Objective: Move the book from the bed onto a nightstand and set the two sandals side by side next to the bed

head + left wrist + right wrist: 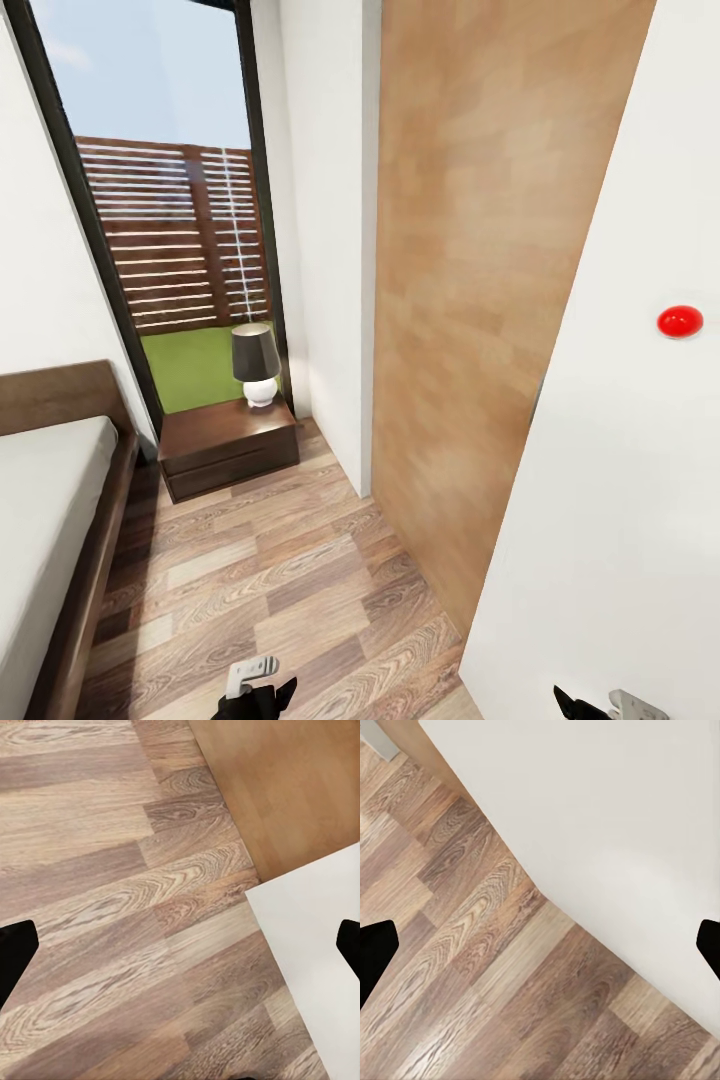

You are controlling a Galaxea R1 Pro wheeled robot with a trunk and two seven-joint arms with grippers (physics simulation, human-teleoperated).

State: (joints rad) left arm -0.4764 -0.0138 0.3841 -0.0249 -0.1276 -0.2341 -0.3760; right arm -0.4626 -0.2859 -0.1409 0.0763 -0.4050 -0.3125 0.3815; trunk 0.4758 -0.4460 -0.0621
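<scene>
The bed (pixel 50 480) lies at the left of the head view, a pale mattress on a dark brown frame with nothing on the part I see. Past its head end, under the window, stands the dark wood nightstand (pixel 225 435). The book and the two sandals are out of view. My left gripper (pixel 180 945) hangs open over bare plank floor, its black fingers (pixel 13 952) far apart. My right gripper (pixel 540 945) is open too, above the floor where it meets a white wall. Neither holds anything.
A lamp (pixel 256 365) with a dark shade stands on the nightstand. A light wooden door (pixel 480 280) stands closed on the right, with a white wall (pixel 620 520) carrying a red button (pixel 680 321) close beside it. Plank floor (pixel 270 580) runs between bed and door.
</scene>
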